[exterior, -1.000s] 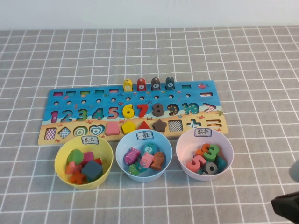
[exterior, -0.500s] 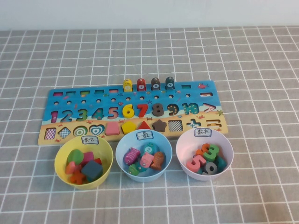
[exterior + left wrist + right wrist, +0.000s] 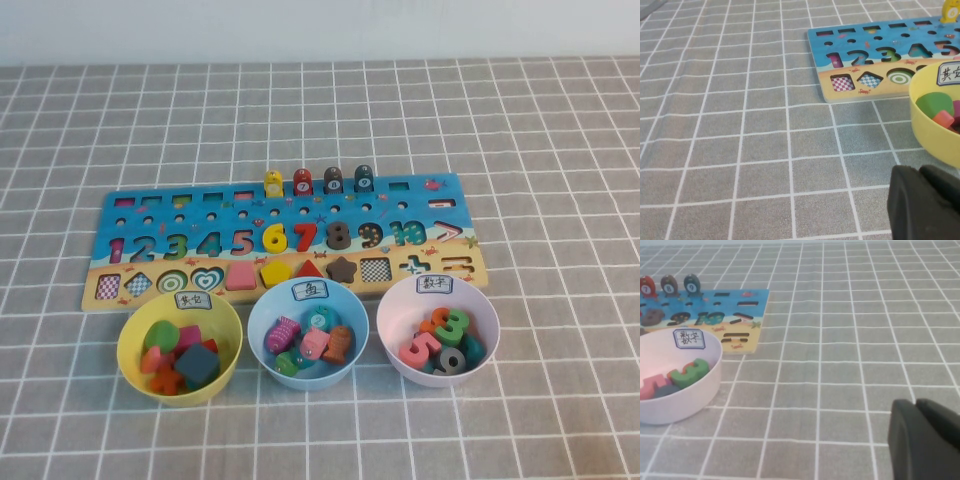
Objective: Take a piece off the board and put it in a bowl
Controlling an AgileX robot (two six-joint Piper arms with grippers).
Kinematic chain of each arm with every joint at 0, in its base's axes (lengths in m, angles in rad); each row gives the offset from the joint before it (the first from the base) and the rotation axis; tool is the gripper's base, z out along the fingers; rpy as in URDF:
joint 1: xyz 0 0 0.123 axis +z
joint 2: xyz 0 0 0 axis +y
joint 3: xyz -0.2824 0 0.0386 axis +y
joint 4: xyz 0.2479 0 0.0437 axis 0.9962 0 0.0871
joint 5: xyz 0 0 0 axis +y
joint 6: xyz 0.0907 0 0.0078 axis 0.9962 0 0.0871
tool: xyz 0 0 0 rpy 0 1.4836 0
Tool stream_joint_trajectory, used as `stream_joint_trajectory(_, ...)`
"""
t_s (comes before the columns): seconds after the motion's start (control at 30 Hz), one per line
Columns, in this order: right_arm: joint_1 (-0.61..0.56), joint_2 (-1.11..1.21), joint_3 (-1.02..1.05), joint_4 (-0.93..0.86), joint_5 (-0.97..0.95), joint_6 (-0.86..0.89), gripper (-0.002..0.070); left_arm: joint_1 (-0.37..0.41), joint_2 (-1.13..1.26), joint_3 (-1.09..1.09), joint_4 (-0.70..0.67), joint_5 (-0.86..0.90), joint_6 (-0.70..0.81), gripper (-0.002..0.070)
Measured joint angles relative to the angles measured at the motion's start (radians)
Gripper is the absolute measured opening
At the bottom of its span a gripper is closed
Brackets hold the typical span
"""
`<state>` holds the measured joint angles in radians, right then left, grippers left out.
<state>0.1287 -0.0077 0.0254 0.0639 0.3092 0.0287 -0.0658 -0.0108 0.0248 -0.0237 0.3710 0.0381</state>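
Looking at the table, I think the job is done: the grey 9 lies in the pink bowl, near the front edge, off the board. Left gripper and right gripper wait by the front corners; both are closed and empty.

Board – numerals 1 to 10; fish pegs – 6, 7, 8, 9.

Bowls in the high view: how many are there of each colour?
Yellow bowl: 1
Light blue bowl: 1
Pink bowl: 1
Total: 3
Left gripper sits near the yellow bowl; right gripper sits over the cloth, apart from the pink bowl.
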Motion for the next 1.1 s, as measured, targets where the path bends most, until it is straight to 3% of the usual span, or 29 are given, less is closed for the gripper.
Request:
stream_joint_trajectory(0.33, 0.000, 0.000, 0.000, -0.002, 0.046, -0.100, -0.0017, 0.000, 0.000, 0.000, 0.000, 0.000, 0.000, -0.0005)
stream_joint_trajectory(1.1, 0.000, 0.000, 0.000, -0.002, 0.056, -0.104, -0.0017, 0.000, 0.000, 0.000, 0.000, 0.000, 0.000, -0.0005)
